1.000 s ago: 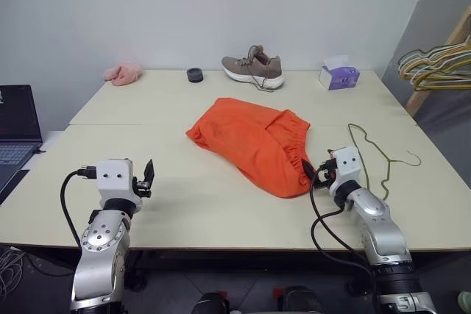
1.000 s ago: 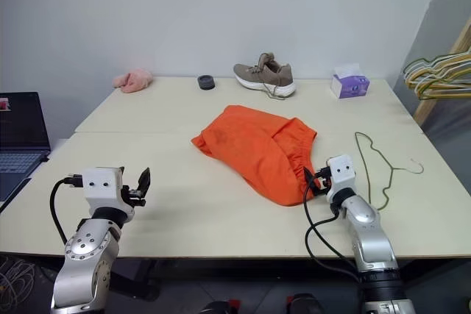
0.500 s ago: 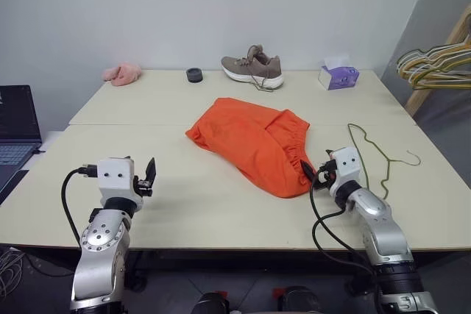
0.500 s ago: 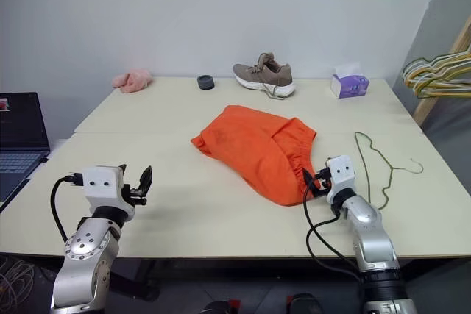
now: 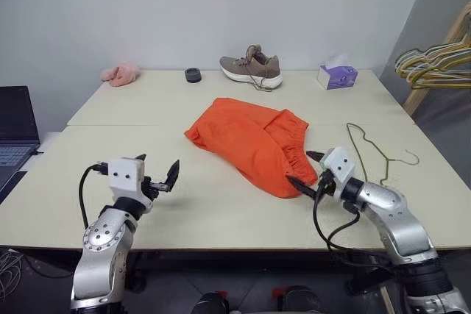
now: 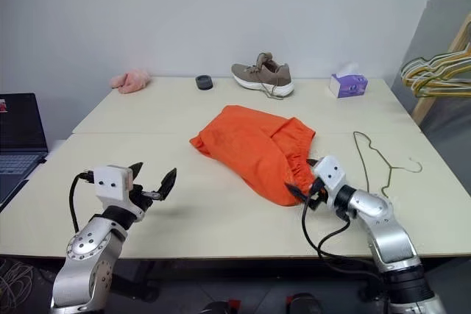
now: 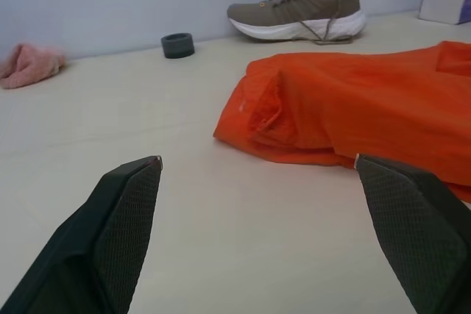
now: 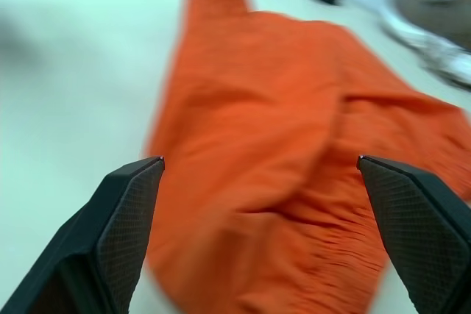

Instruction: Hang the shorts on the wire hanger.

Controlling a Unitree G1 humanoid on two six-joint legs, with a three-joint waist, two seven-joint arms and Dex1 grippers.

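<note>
Right gripper [image 5: 305, 170] swung toward shorts [image 5: 250, 140], waistband rightward

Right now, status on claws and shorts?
Both claws open, empty: left, right at shorts. Wire hanger flat on table, unobstructed.

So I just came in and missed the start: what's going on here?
A two-armed robot is at a table, about to deal with the orange shorts lying in a heap. Its right gripper points at their waistband end, jaws open, holding nothing. The left gripper hovers open off to the side. The wire hanger lies untouched beside the shorts.
</note>
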